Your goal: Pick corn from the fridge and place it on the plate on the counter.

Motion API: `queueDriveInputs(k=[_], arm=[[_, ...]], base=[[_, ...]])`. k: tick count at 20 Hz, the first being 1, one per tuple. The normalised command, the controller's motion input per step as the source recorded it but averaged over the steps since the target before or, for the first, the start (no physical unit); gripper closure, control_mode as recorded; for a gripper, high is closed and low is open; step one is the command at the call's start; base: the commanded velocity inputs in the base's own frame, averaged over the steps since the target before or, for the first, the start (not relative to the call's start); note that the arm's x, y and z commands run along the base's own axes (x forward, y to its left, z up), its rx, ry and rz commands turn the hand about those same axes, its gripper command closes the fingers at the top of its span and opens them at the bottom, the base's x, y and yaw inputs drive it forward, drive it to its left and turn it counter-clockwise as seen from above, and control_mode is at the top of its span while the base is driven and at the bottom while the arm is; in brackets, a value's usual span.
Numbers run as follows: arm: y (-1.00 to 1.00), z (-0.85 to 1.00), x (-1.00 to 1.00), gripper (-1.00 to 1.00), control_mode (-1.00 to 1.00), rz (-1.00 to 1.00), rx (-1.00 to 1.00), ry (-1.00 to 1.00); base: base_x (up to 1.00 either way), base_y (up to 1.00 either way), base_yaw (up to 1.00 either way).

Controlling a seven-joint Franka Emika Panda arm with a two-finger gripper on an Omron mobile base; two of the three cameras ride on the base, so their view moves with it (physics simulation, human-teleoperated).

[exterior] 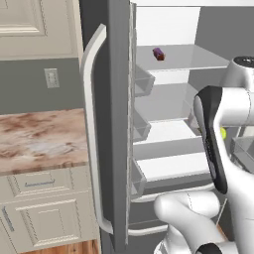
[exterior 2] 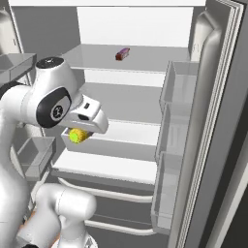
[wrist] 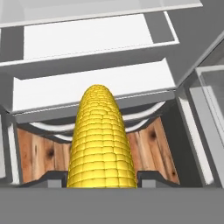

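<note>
The yellow corn [wrist: 101,140] lies lengthwise between my two dark fingertips, and my gripper [wrist: 101,178] is shut on it. From the right base its yellow-green end [exterior 2: 77,135] pokes out under the hand [exterior 2: 86,121], held in front of the middle shelves of the open fridge [exterior 2: 121,101]. A sliver of the corn [exterior: 223,133] shows past my forearm in the left base view. The fridge door [exterior: 113,124] with its curved light-grey handle [exterior: 88,94] stands open. The marbled counter [exterior: 39,139] lies left of it. The plate is out of view.
A small purple item [exterior 2: 122,54] sits on the upper shelf, also seen as the purple item [exterior: 158,53]. Door bins [exterior 2: 174,126] line the right door. Below the hand are white shelves [wrist: 92,87] and wooden floor [wrist: 39,157]. Cream cabinets [exterior: 44,213] sit under the counter.
</note>
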Motion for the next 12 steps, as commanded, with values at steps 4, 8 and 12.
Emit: queueDriveInputs(k=[4,8,12], arm=[[0.33,0.04,-0.54,1.00,-1.00,0.00,0.00,0.00],[0.16,0.16,-0.46,1.00,-1.00,0.00,0.00,0.00],[0.09,0.26,-0.36,1.00,-1.00,0.00,0.00,0.00]], base=[[0.00,0.00,0.00],[0.00,0.00,0.00],[0.00,0.00,0.00]])
